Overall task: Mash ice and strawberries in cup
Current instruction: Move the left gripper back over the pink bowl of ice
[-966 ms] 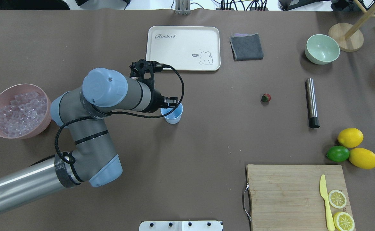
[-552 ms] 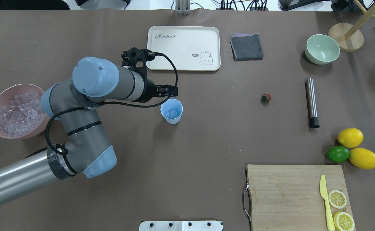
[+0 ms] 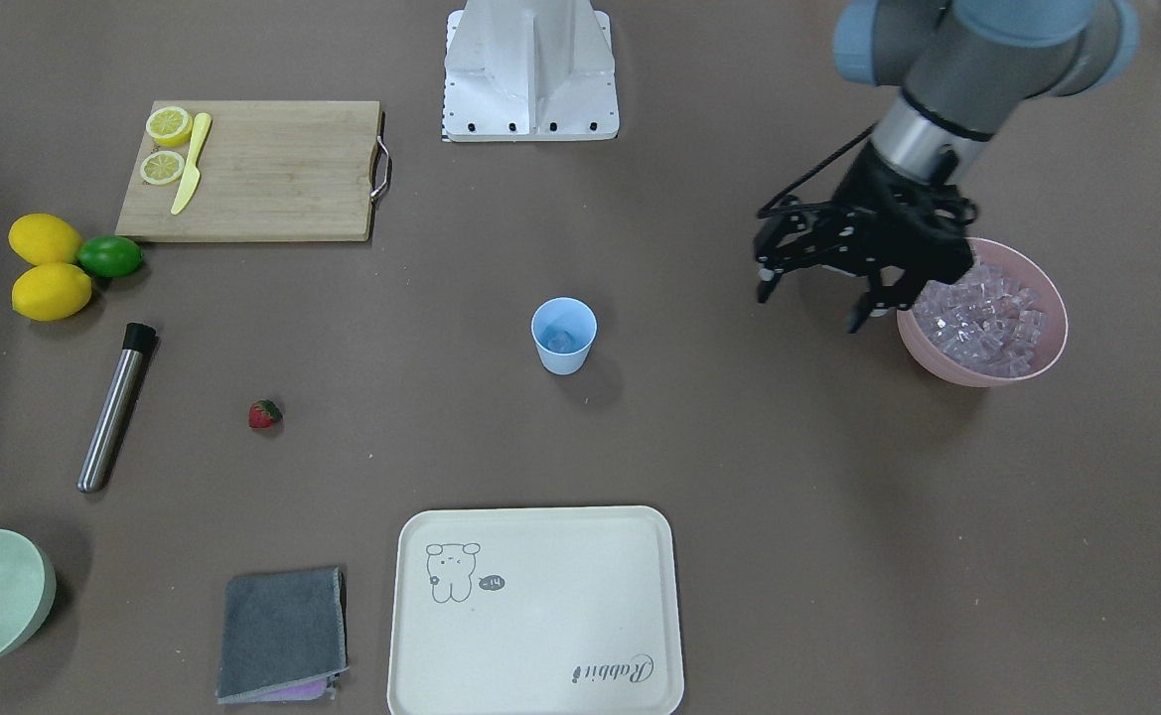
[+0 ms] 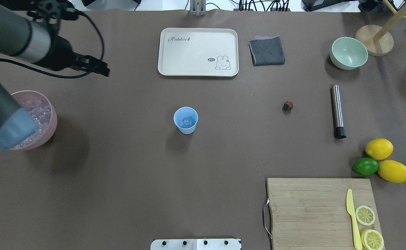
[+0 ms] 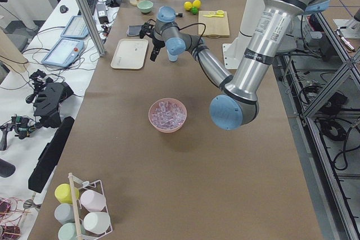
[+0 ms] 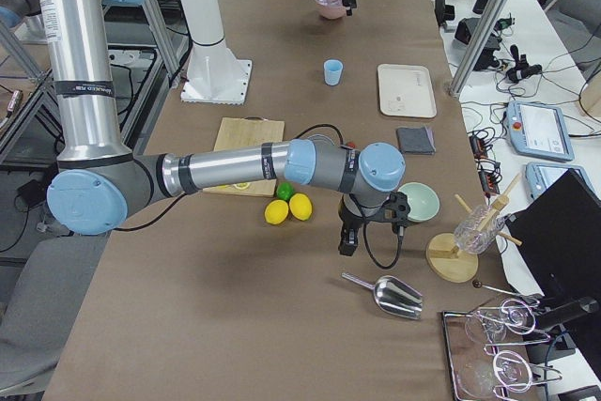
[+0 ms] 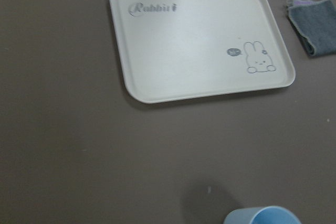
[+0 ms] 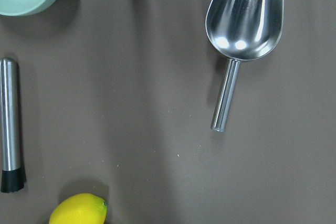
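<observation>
Left gripper (image 3: 810, 306) is hovering open, empty, by the bowl (image 3: 967, 372) of ice (image 3: 987, 313); right gripper (image 6: 345, 249), open and empty. Strawberry (image 4: 288, 106) is lying at the cup's (image 4: 185, 120) 3 o'clock overhead. Grabbing clumsily risks scattering ice.

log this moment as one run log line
step: filling cup | left hand: open, empty, raised | cup: upright, one ice cube inside | strawberry: apart from cup, ungrasped | right hand: open, empty, raised
</observation>
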`<state>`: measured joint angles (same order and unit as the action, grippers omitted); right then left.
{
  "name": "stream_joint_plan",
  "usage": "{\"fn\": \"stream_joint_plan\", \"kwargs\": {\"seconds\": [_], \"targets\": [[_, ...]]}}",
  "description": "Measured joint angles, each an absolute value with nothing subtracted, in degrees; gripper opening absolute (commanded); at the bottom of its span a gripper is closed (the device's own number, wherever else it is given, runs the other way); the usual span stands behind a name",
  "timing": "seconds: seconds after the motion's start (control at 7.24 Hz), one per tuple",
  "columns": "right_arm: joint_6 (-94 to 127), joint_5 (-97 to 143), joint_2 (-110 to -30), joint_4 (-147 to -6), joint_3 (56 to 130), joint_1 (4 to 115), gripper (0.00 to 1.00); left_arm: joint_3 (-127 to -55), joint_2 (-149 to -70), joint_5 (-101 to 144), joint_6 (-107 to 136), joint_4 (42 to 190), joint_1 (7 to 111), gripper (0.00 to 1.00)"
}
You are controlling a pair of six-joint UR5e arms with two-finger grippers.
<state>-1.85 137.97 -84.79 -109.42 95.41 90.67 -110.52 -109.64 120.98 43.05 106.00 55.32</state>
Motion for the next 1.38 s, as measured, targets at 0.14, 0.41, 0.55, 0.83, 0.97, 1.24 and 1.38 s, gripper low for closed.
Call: {"fn": "stream_joint_plan", "kwargs": {"seconds": [0.14, 0.41, 0.55, 0.83, 0.97, 1.24, 1.38], "targets": [[-1.8, 138.0, -84.9, -109.4, 95.2, 90.6, 1.0, -112.9, -104.0, 123.5, 38.2, 105.9, 59.6, 0.98], [-1.8, 138.1, -85.0, -109.5, 94.8, 90.6, 1.0, -115.6, -93.9, 125.0, 32.3, 106.2, 63.6, 0.98], [-1.8, 138.1, -85.1, -109.4, 94.6, 90.6, 1.0, -115.9, -90.7, 125.0, 33.8, 106.2, 64.2, 0.98], [-1.8, 138.2, -85.1, -109.4, 94.4, 90.6, 1.0, -115.5, -87.8, 124.6, 44.0, 106.7, 64.5, 0.98], [-1.8, 138.2, -85.0, -109.4, 94.4, 90.6, 1.0, -115.2, -87.0, 124.5, 50.3, 108.0, 64.4, 0.96], [-1.8, 138.2, -84.7, -109.4, 94.4, 90.5, 1.0, -112.7, -84.2, 122.1, 53.9, 114.1, 63.1, 0.95], [-1.8, 138.2, -84.6, -109.4, 94.4, 90.4, 1.0, -111.6, -83.1, 119.9, 51.7, 116.3, 60.8, 0.93]]}}
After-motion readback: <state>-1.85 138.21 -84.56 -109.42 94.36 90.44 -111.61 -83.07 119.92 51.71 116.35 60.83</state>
